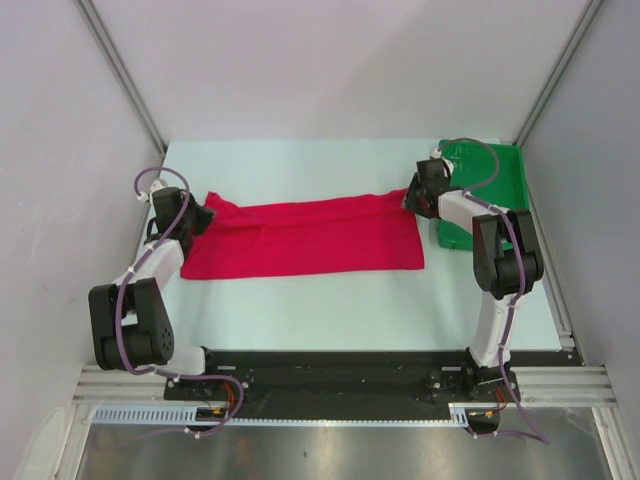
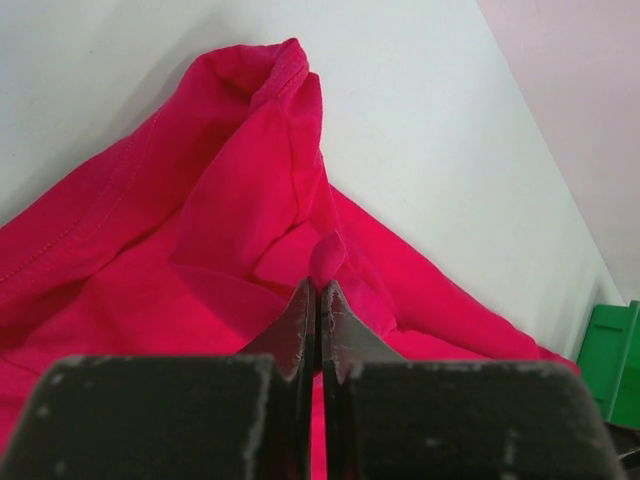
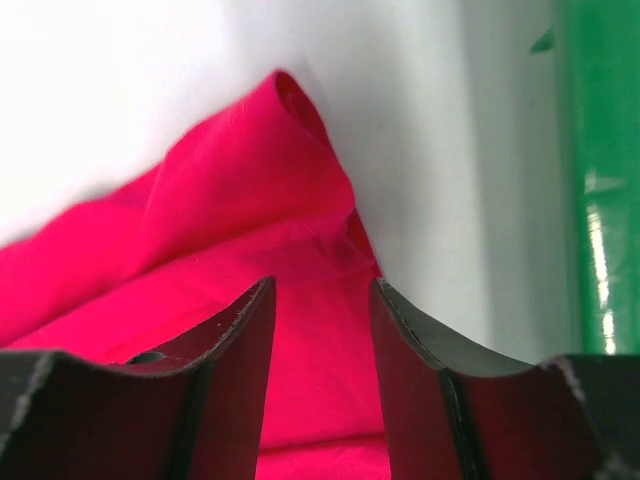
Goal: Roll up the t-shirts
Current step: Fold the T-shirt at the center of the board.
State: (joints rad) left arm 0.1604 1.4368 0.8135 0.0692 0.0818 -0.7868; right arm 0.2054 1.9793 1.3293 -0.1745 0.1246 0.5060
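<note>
The crimson-red t-shirt [image 1: 305,240] lies folded into a long band across the middle of the white table. My left gripper [image 1: 200,218] is at its far-left corner, shut on a pinch of the red fabric [image 2: 327,258], which rises in a peak there. My right gripper [image 1: 412,197] is at the shirt's far-right corner, open, its fingers [image 3: 240,330] apart over the red cloth [image 3: 300,380], with a raised fold of the shirt just ahead.
A green tray [image 1: 495,185] stands at the back right, right behind my right arm; its edge shows in the right wrist view [image 3: 600,180] and the left wrist view [image 2: 610,360]. Grey walls close in both sides.
</note>
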